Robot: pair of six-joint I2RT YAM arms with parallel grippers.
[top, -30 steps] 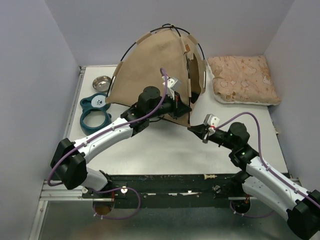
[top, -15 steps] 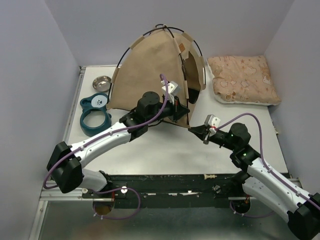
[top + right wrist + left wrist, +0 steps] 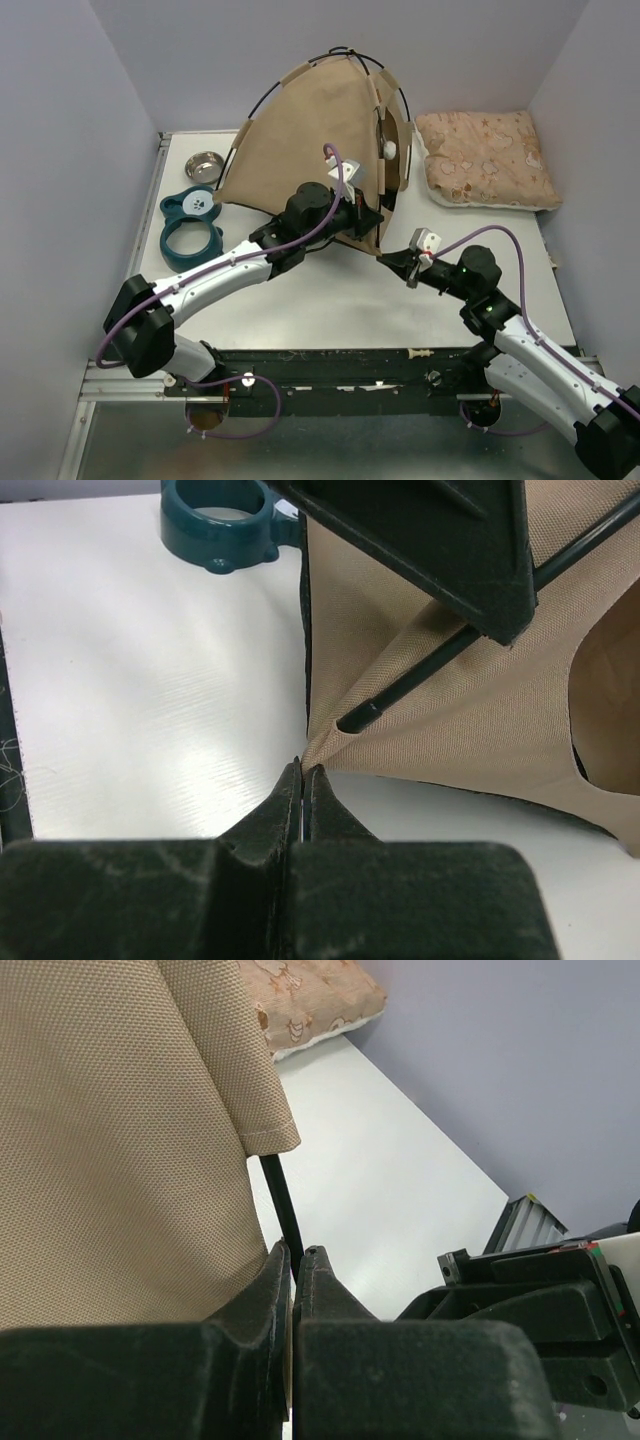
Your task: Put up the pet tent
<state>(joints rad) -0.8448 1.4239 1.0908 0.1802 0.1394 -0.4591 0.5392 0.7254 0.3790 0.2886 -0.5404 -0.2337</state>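
Note:
The pet tent (image 3: 300, 140) stands as a tan fabric dome on thin black poles at the back middle of the table, with a white pom-pom (image 3: 388, 150) hanging by its opening. My left gripper (image 3: 368, 218) is shut on a black pole (image 3: 280, 1195) at the tent's front edge, beside the tan fabric (image 3: 120, 1140). My right gripper (image 3: 386, 258) is shut on the tent's front corner. In the right wrist view the closed tips (image 3: 303, 768) pinch the fabric point (image 3: 325, 742), just below the pole's end (image 3: 352, 720).
A pink patterned cushion (image 3: 485, 155) lies at the back right. A steel bowl (image 3: 204, 166) and a teal ring-shaped holder (image 3: 190, 225) sit at the left. Grey walls close in the back and both sides.
The tent's dome rocked left, then back to the right, as my left gripper shifted a little with the pole. My right gripper kept its hold at the corner.

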